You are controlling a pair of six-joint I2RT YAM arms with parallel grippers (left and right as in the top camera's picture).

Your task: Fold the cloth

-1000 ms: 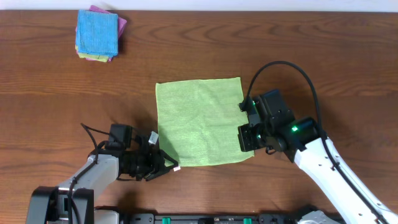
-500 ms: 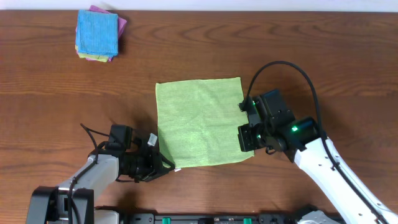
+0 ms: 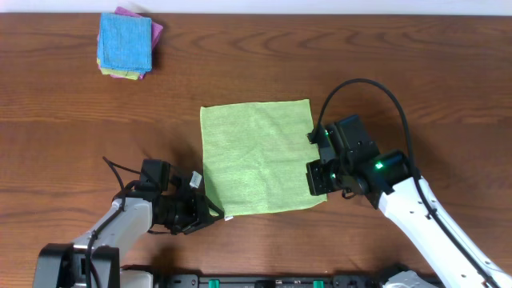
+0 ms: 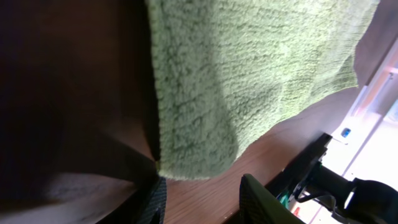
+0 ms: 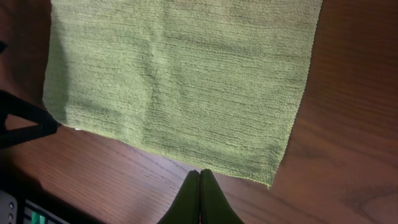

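The green cloth (image 3: 256, 156) lies flat and fully spread on the table (image 3: 400, 64). It is almost square, so it has no real long axis, and the relation that matters is where its near edge stands to the two grippers. The left gripper (image 3: 210, 214) is at the near-left corner. In the left wrist view its jaws stand apart, and the rounded corner of the cloth lies just ahead of them and a little between them, with bare wood in the gap. The right gripper (image 3: 314, 180) is at the right side, close to the near-right corner. In the right wrist view its jaws are pressed together into one point with nothing between them. The hem runs across just ahead of this point, and the corner lies a little to the right of it. I judge that the left gripper is the nearer one to a grasp, because it needs only to close on the corner. The right one must first open and move sideways to its corner before the near edge can be lifted away from both arms.
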